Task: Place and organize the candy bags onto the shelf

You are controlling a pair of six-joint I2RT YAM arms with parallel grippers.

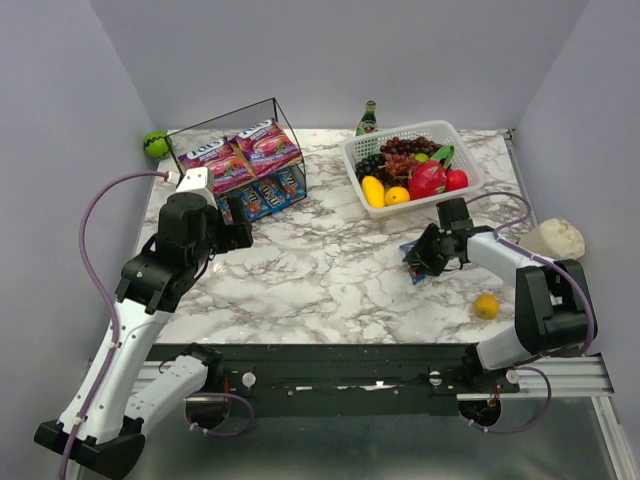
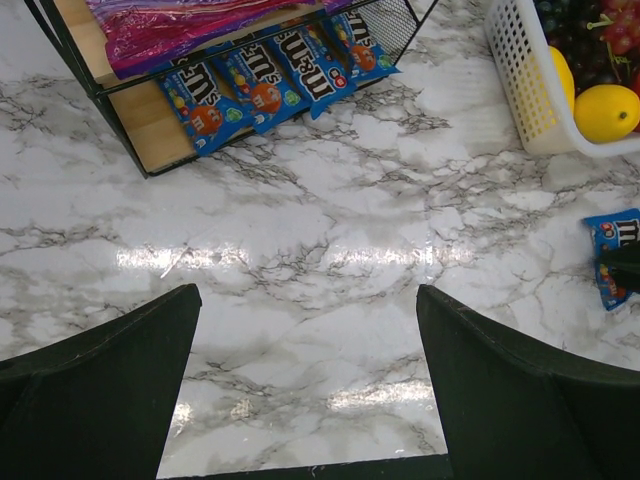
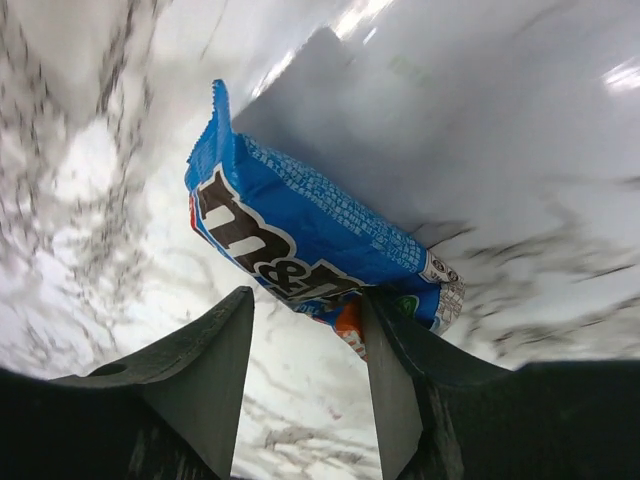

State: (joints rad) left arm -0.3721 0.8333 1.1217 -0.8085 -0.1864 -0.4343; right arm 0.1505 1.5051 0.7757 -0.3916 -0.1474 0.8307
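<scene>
The shelf (image 1: 222,112) stands at the back left, a black wire frame with wooden boards (image 2: 155,135). Two purple candy bags (image 1: 215,160) (image 1: 265,145) lie on its upper board. Several blue packets (image 1: 262,197) (image 2: 265,85) line its lower board. My left gripper (image 1: 240,235) (image 2: 308,295) hangs open over bare marble just in front of the shelf, holding nothing. One more blue packet (image 1: 418,272) (image 3: 310,225) is on the table right of centre. My right gripper (image 1: 418,258) (image 3: 306,295) is at it, jaws apart; the packet lies across the fingertips and touches the right finger.
A white lattice basket (image 1: 352,150) (image 2: 520,80) of fruit sits at the back right, a green bottle (image 1: 368,118) behind it. A green ball (image 1: 155,143) lies left of the shelf. A small orange (image 1: 486,305) and a white lump (image 1: 555,238) are near the right arm.
</scene>
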